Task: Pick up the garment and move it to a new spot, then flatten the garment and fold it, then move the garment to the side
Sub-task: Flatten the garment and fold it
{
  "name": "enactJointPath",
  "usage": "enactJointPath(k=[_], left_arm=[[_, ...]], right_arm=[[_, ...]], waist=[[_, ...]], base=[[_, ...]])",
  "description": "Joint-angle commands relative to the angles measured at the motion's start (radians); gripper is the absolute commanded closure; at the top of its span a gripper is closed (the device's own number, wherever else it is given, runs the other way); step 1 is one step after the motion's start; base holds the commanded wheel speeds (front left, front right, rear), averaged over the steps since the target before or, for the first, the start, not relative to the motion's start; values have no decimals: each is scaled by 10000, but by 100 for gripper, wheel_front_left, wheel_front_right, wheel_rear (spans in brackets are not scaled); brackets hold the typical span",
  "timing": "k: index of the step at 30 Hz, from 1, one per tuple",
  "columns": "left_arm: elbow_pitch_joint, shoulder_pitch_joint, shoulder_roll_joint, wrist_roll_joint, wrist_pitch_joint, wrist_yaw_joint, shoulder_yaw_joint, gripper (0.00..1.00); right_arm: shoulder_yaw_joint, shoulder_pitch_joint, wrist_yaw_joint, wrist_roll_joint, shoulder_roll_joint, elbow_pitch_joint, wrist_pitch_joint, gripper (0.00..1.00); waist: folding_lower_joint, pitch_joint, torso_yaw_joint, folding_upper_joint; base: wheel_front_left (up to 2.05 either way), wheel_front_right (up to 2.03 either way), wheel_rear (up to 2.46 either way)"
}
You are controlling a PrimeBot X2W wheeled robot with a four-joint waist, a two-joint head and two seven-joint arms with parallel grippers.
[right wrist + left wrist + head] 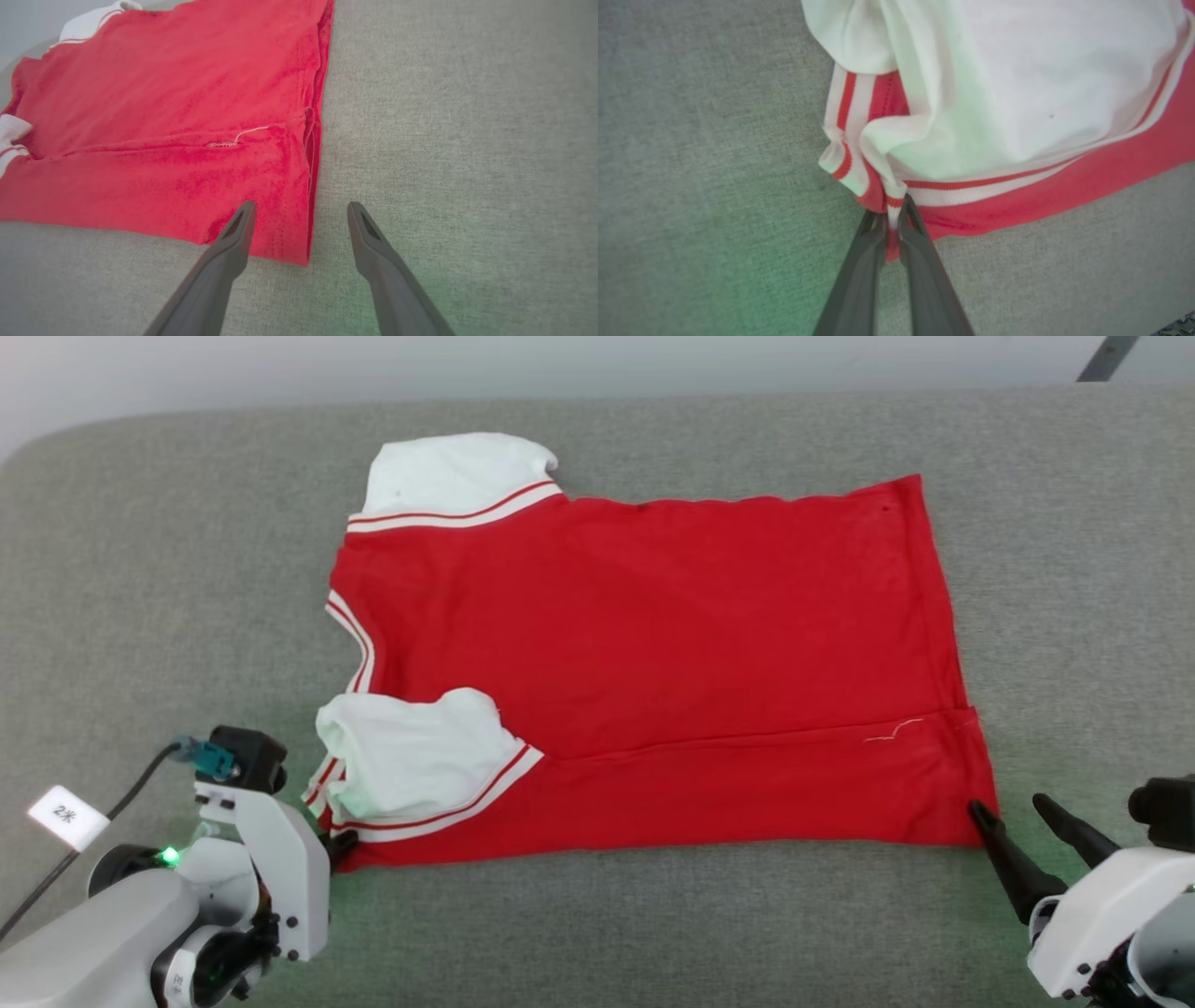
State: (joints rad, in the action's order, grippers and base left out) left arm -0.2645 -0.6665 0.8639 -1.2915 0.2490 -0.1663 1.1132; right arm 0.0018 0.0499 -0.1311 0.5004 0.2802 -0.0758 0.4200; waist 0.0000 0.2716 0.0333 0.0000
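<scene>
The garment (644,644), a red jersey with white sleeves and striped trim, lies spread on the grey cushion with its plain side up and its lettering hidden. One white sleeve (411,756) is bunched over its near left corner. There my left gripper (892,224) is shut on the striped red-and-white edge (895,198); its tip (341,845) touches that corner in the head view. My right gripper (301,212) is open, its fingers either side of the garment's near right hem corner (294,242), also seen from the head as the right gripper (1008,812) beside the corner.
The grey fabric surface (149,616) stretches wide on all sides of the garment. Its curved far edge meets a pale wall (280,364). A cable with a white tag (67,817) hangs off my left wrist.
</scene>
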Motion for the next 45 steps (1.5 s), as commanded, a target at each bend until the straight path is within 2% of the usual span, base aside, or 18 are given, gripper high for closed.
enactJointPath(k=[1,6,11,13,18,25,33,42,45], left_arm=[[-94,118,-275,95,39,1,165,100],[-20,98,-344,129,28,-19,187,100],[57,79,-374,171,21,-20,211,100],[94,65,-374,178,30,-17,214,100],[178,45,-341,178,60,-45,205,100],[631,147,64,-15,221,-223,95,100],[1737,252,753,-123,513,-821,20,100],[2837,482,1326,-295,915,-1505,61,100],[2991,545,1408,-314,903,-1601,35,100]], right_arm=[[55,155,7,54,8,160,118,0],[202,580,7,89,-31,917,682,0],[371,877,7,-98,-102,1641,1694,0],[454,1011,7,-171,-139,1747,1997,100],[523,1211,4,4,65,1670,2628,100],[230,1104,7,191,364,1070,2972,100],[-56,624,7,326,559,177,3571,100],[-381,-4,7,439,647,-591,4440,100],[-500,-141,7,367,580,-811,4590,100]], waist=[[0,60,103,0],[0,130,230,0],[0,161,301,0],[0,173,314,0],[0,179,351,0],[0,56,356,0],[0,-95,346,0],[0,-140,350,0],[0,-124,334,0]], base=[[0,0,0],[0,0,0],[0,0,0],[0,0,0],[0,0,0],[0,0,0],[0,0,0],[0,0,0],[0,0,0]])
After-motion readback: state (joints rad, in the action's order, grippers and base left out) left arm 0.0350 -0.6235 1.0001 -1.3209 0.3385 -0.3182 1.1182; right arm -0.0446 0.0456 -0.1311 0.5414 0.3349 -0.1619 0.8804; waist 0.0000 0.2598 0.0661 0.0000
